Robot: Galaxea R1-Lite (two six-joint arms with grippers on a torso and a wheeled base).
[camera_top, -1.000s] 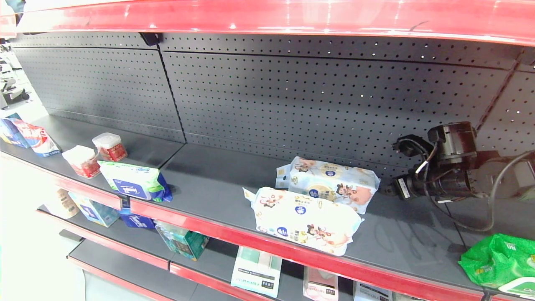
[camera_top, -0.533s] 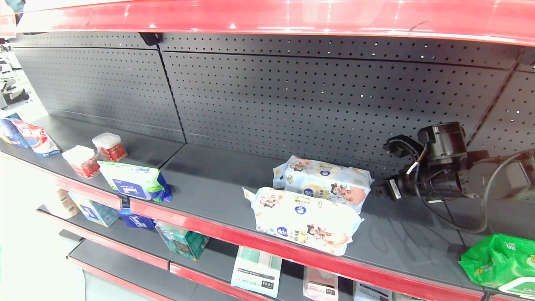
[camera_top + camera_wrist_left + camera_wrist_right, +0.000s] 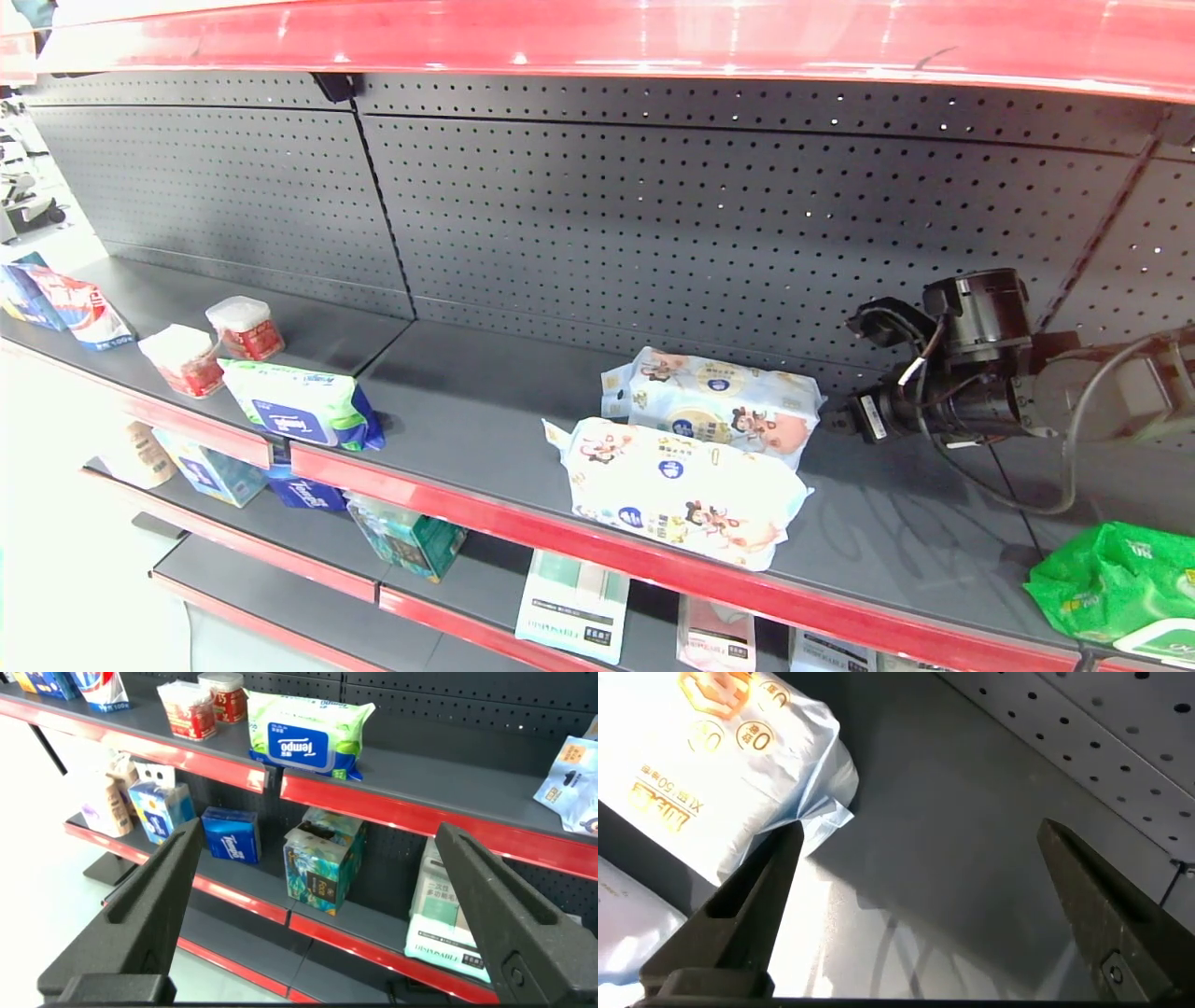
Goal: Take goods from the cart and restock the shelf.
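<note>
Two pale cartoon-printed soft packs lie on the dark shelf (image 3: 485, 411), the front pack (image 3: 677, 490) by the red edge and the rear pack (image 3: 719, 401) near the pegboard. My right gripper (image 3: 834, 420) sits low over the shelf at the rear pack's right end. In the right wrist view this gripper (image 3: 922, 829) is open, with one finger (image 3: 757, 905) against the crimped end of the rear pack (image 3: 710, 765) and bare shelf between the fingers. My left gripper (image 3: 316, 831) is open and holds nothing, out in front of the lower shelves.
A green-and-white wipes pack (image 3: 303, 401) and two red-and-white tubs (image 3: 187, 359) sit further left. A green bag (image 3: 1116, 579) lies at the right front. The pegboard wall (image 3: 653, 205) closes the back. The lower shelves hold boxed goods (image 3: 322, 863).
My right arm has moved left along the shelf, and the rear cartoon pack has slid a little left ahead of it. The front pack has stayed put.
</note>
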